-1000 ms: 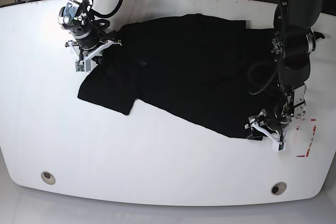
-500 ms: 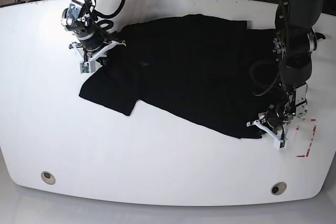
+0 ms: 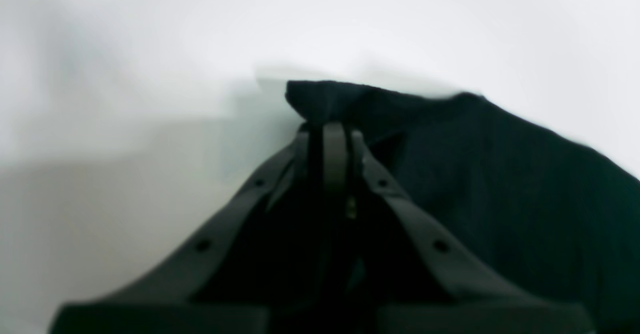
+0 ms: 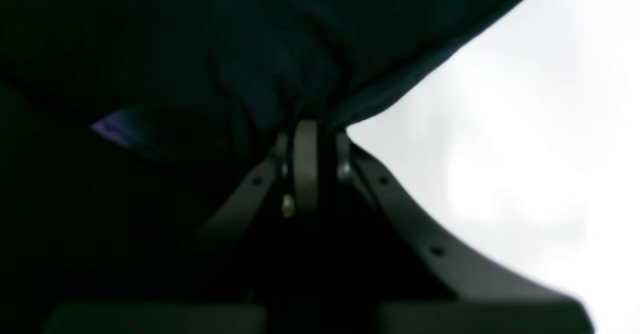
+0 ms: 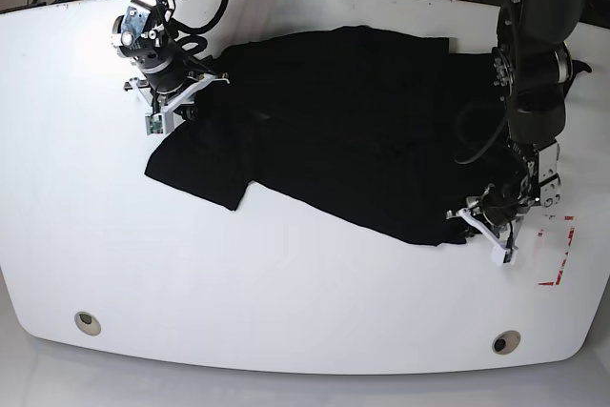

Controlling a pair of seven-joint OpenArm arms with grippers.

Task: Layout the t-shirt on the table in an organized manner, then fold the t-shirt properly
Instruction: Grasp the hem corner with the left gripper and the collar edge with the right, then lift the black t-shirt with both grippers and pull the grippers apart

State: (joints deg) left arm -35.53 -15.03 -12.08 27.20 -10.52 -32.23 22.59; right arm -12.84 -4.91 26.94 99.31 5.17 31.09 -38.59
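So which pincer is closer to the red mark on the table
The left pincer. It is shut on the t-shirt's hem corner, just beside the red mark. The right pincer is across the table, shut on the shirt's far edge.

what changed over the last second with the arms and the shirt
The left gripper, open beside the hem corner a second ago, has closed on the t-shirt there and pulled that corner slightly away from the red mark. The right gripper has edged up the table, its pinched cloth following. It stayed shut on the shirt, whose middle lies as before.
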